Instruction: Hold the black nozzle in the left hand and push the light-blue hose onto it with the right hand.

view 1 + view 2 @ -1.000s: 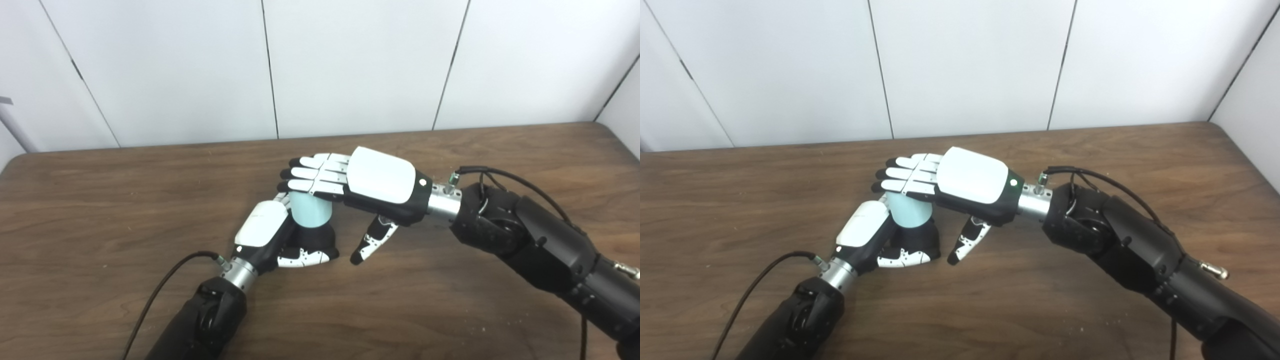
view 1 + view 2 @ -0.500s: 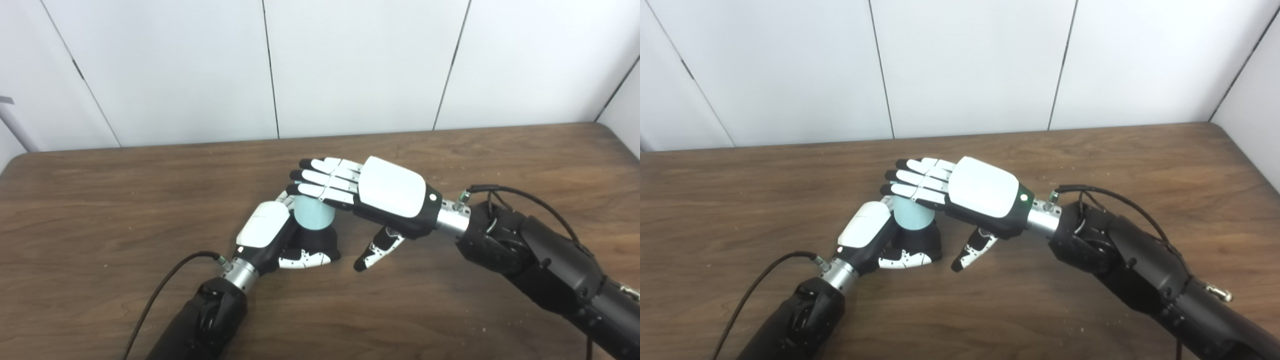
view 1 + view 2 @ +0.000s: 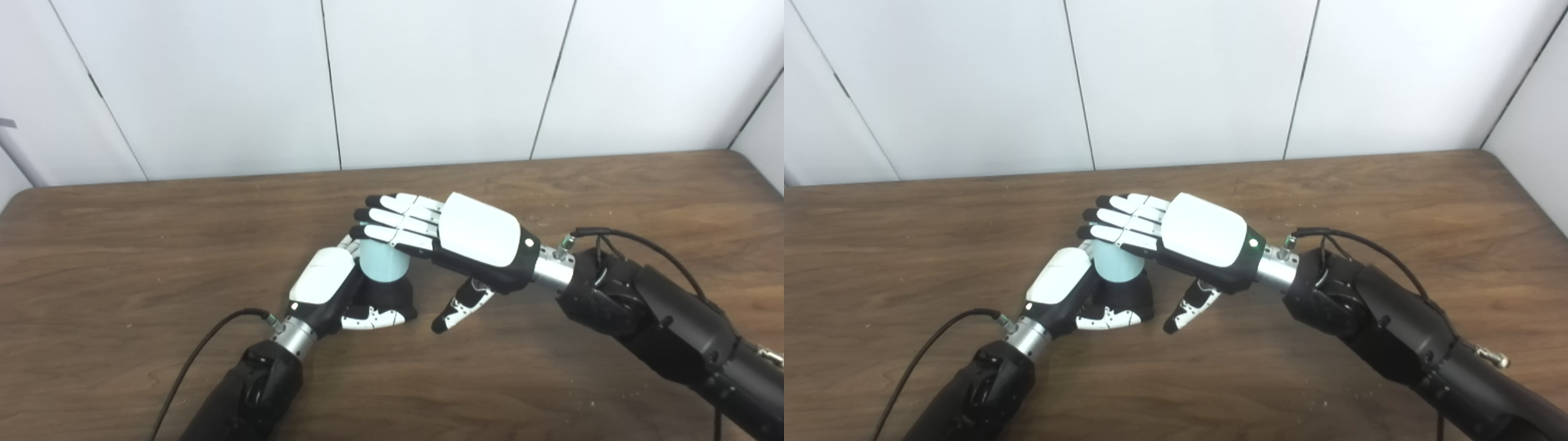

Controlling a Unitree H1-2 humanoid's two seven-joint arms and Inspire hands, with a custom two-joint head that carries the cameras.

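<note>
A short light-blue hose [image 3: 383, 264] stands upright on a black nozzle [image 3: 392, 295] at the table's middle. My left hand [image 3: 331, 288] is wrapped around the nozzle's base, thumb across its front. My right hand [image 3: 453, 236] is open and palm-down, its flat fingers [image 3: 392, 222] lying on the hose's top end. Its thumb hangs free to the right of the nozzle, touching nothing. The joint between hose and nozzle is partly hidden by my left hand.
The brown wooden table [image 3: 122, 245] stretches to both sides, with a white panelled wall [image 3: 429, 79] behind it. A black cable [image 3: 202, 349] trails from my left wrist over the table. A second cable [image 3: 606, 236] loops above my right wrist.
My right hand slid a little to the right, and its fingers still rest on the hose top. The hose shows about the same height above the nozzle. My left hand stays put.
</note>
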